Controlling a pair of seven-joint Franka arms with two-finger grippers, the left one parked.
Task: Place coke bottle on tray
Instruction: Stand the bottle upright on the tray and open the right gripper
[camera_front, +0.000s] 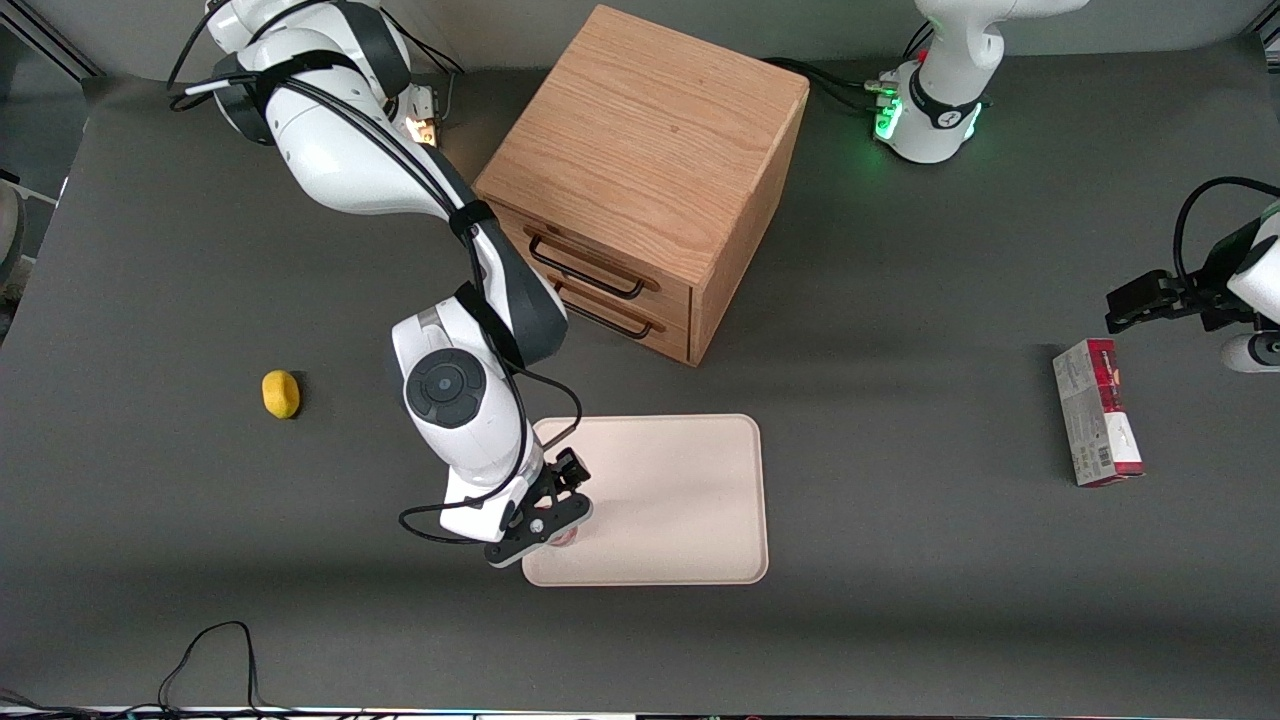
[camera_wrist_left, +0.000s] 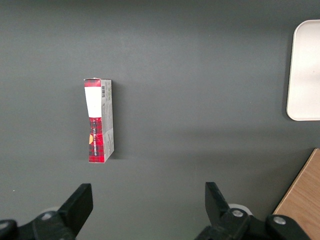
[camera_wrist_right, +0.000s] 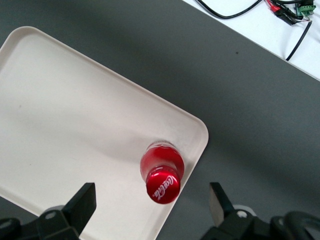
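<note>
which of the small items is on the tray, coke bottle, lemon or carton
The coke bottle, upright in a tray corner below the open gripper. The lemon and carton lie on the table.

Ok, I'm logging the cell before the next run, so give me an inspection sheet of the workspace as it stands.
Surface: dark grey table, matte.
Job's things: coke bottle stands upright inside the tray, close to the corner nearest the front camera at the working arm's end.
Clutter: yellow lump toward the working arm's end; red-and-grey carton lying flat toward the parked arm's end; wooden drawer cabinet, both drawers shut, farther from the front camera than the tray.
Grippers: gripper above the bottle, fingers open, not touching it.
Cables: black cable looping on the table edge nearest the front camera.
Surroundings: floor and some objects past the table's edge; wiring on a white surface beside the table.
</note>
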